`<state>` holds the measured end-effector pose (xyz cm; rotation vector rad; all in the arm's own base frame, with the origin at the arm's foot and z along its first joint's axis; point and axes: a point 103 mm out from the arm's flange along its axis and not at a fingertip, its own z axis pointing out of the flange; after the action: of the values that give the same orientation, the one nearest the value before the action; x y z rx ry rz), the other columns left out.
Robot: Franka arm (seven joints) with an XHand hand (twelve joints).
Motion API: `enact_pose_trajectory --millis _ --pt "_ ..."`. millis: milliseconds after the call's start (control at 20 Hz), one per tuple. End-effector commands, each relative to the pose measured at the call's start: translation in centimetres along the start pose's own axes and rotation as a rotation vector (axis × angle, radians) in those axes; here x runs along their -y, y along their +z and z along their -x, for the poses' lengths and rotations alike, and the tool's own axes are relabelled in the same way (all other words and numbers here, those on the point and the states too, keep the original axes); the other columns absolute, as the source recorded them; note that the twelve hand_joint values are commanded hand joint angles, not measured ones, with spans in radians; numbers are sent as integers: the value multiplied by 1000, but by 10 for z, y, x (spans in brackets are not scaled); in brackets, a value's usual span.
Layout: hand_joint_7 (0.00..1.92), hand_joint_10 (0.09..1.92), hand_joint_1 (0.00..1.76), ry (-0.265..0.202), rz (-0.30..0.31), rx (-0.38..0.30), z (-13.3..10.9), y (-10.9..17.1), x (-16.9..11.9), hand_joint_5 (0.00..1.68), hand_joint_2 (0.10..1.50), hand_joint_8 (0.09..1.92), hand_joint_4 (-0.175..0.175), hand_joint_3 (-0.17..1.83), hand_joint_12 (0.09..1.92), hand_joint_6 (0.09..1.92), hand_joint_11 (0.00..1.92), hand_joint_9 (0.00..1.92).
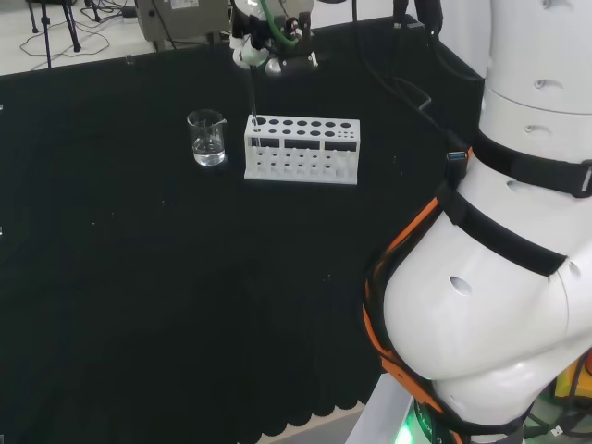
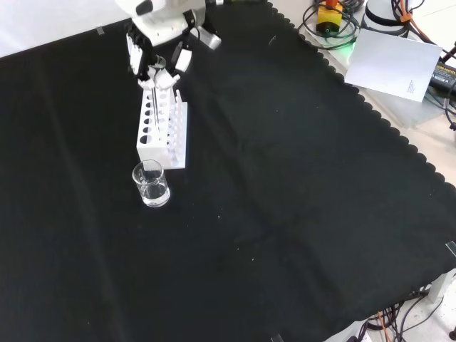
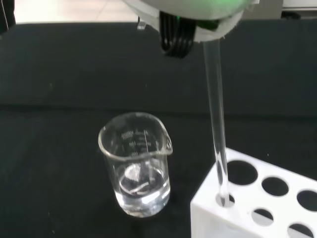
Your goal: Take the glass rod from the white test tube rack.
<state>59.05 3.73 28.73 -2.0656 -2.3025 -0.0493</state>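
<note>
The white test tube rack [image 1: 301,151] stands on the black cloth, also in the front view [image 2: 162,132] and the wrist view [image 3: 257,208]. A clear glass rod [image 3: 216,124] stands nearly upright, its lower tip in the rack's corner hole on the beaker's side. The black and white hand [image 1: 261,44] hangs right above that end of the rack, its fingers curled round the rod's top [image 2: 158,63]. In the head view the rod [image 1: 252,92] shows as a thin line from the hand down to the rack.
A small glass beaker [image 1: 207,139] [image 2: 151,184] [image 3: 136,163] with a little clear liquid stands close beside the rack's end. The arm's white links [image 1: 499,259] take up the head view's right. A white sheet [image 2: 395,60] and cables lie beyond the cloth's scalloped edge.
</note>
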Motion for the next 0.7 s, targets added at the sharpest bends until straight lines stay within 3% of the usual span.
enact_pose_trajectory --millis 50,700 --pt "1243 760 1312 29 36 -70 1 -24 12 1170 702 1003 -175 647 1049 565 1417 1701" --pt "1251 730 1315 29 9 -43 -14 -65 34 1202 719 976 -175 600 1065 480 1396 1726"
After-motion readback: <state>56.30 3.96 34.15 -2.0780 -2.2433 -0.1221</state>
